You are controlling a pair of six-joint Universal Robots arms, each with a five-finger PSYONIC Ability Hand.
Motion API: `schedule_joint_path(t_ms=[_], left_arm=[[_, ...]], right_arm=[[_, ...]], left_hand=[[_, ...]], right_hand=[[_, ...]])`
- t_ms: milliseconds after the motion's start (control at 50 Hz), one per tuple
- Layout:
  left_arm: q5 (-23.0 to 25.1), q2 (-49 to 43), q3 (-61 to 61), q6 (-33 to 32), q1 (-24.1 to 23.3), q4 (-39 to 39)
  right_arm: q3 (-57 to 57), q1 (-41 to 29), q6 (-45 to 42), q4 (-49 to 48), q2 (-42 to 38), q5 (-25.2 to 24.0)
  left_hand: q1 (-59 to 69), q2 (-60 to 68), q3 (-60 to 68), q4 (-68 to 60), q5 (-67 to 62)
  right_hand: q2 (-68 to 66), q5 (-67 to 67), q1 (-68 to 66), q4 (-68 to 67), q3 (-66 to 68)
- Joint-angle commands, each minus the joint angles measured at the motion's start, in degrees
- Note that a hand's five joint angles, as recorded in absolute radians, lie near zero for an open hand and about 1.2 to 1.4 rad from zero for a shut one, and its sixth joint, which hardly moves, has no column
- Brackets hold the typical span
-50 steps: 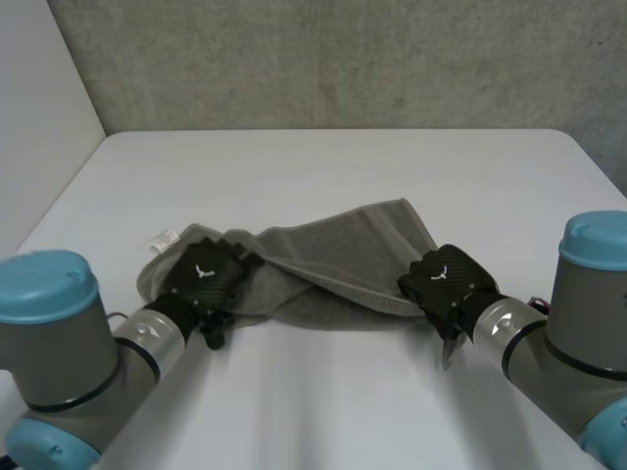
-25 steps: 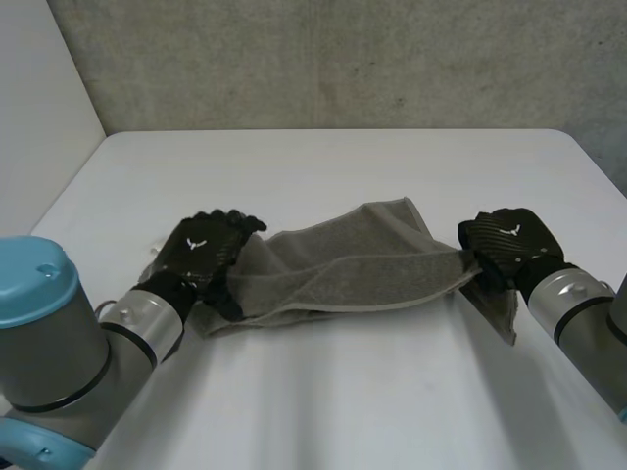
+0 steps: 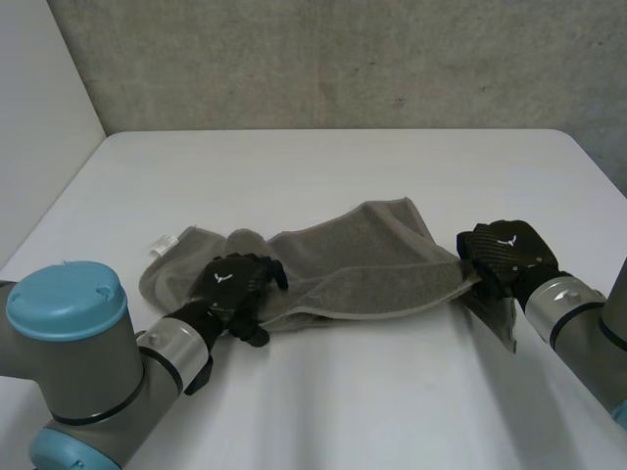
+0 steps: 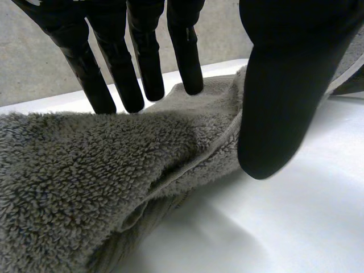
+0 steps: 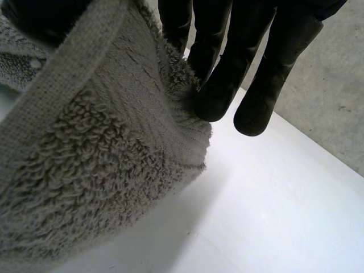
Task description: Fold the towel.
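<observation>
At the far left of the grey towel (image 3: 362, 259), a small white label (image 3: 162, 240) sticks out from the end that lies flat on the white table (image 3: 323, 176). Just beside that end, the left arm (image 3: 69, 352) reaches in from the near side and the left hand (image 3: 233, 284) sits on the towel's near edge. In the left wrist view its fingers (image 4: 142, 62) lie straight over the top of a raised ridge of towel (image 4: 85, 165), and the thumb (image 4: 278, 102) presses the hemmed edge from the other side, so the cloth is pinched between them just above the table (image 4: 296, 227). From there the towel runs across the middle of the table in a bunched, partly doubled band, with its far edge rising to a peak near the middle and a hem line along the near side. At the towel's right end, the right hand (image 3: 505, 253), at the end of the right arm (image 3: 578, 323), grips the cloth. A loose corner hangs below the hand towards the table. In the right wrist view the towel (image 5: 102, 165) drapes from under the palm, with the fingers (image 5: 219, 85) curled against its back and the hem crossing in front, clear of the table (image 5: 273, 216) beneath. A grey wall (image 3: 343, 59) stands behind the table.
</observation>
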State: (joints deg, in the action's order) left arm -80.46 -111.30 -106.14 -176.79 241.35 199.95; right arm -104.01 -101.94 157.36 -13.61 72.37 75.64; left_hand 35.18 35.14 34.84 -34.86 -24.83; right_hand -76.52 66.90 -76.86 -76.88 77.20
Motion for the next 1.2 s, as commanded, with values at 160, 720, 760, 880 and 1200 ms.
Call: schedule_joint_path(t_ms=[160,720,760,880,1200], left_arm=[[0.0,-1.2,-0.5,0.0,-1.0,1.8],[-0.1,-5.8,1.4,-0.8,-5.8,7.7],[-0.2,-6.4,1.8,-0.8,-5.8,7.7],[-0.3,-8.4,3.2,-0.8,-5.9,7.7],[-6.4,-5.6,4.9,-10.2,-4.8,7.5]], right_arm=[[0.2,0.0,-0.3,-0.3,-1.4,0.0],[0.0,-0.5,-0.6,-0.7,-2.2,0.2],[0.0,-0.5,-0.6,-0.7,-2.2,0.3],[0.0,-0.5,-0.6,-0.7,-2.2,0.3],[0.6,-0.8,-0.6,-0.5,-0.3,0.4]], left_hand=[[12.0,12.1,12.4,-12.4,-12.4],[11.5,11.6,11.9,-11.9,-11.9],[13.9,13.9,14.2,-14.2,-14.2],[19.3,19.3,19.6,-19.6,-19.6],[44.8,44.9,45.2,-45.1,-45.2]], right_hand=[[-3.5,3.1,-3.1,-3.1,2.8],[-3.5,3.1,-3.1,-3.1,2.8],[-3.5,3.1,-3.1,-3.1,2.8],[-3.5,3.1,-3.1,-3.1,2.8],[-3.5,3.1,-3.1,-3.1,2.8]])
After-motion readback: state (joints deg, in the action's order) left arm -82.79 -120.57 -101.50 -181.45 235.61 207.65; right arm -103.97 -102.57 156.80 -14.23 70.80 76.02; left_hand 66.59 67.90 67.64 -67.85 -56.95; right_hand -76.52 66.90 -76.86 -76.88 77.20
